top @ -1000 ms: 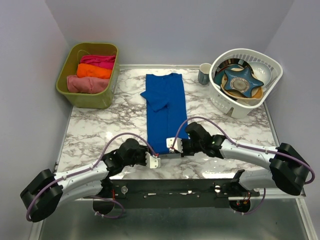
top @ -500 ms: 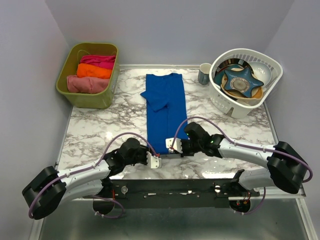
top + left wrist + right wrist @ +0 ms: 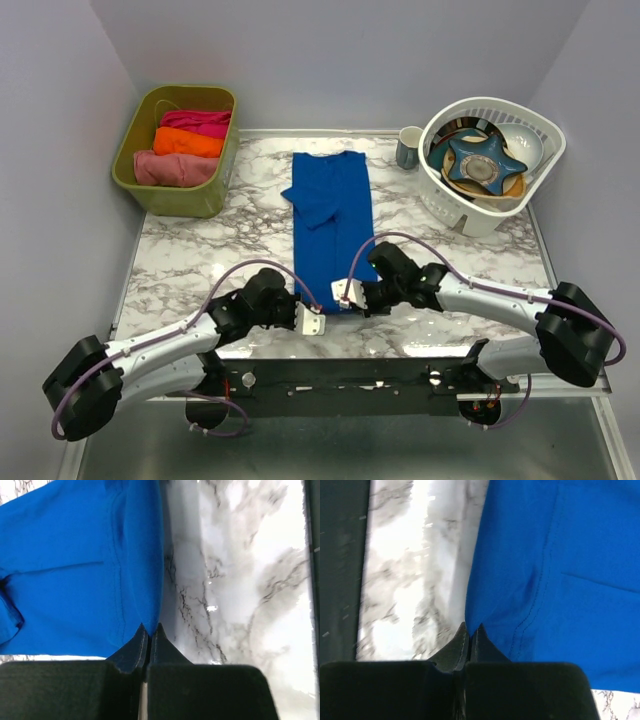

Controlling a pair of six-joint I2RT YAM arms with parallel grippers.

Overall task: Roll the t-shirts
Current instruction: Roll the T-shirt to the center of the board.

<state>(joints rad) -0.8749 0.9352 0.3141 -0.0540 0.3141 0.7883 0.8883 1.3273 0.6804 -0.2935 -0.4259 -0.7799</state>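
Note:
A royal-blue t-shirt [image 3: 331, 215] lies folded into a long strip down the middle of the marble table. My left gripper [image 3: 309, 320] is shut on the near left corner of the blue t-shirt [image 3: 80, 570], the hem pinched at its fingertips [image 3: 142, 632]. My right gripper [image 3: 349, 293] is shut on the near right corner of the t-shirt [image 3: 570, 570], cloth caught between its fingertips [image 3: 479, 631]. Pink, orange and magenta rolled t-shirts [image 3: 186, 145] lie in the green bin.
An olive-green bin [image 3: 131, 150] stands at the back left. A white dish basket [image 3: 443, 203] full of crockery stands at the back right, with a grey cup [image 3: 408, 147] beside it. The table's near edge [image 3: 360, 352] runs just on the near side of both grippers.
My left gripper has closed on the shirt's near left corner. The shirt's near hem has pulled slightly toward the table edge. The right gripper stays shut on its corner.

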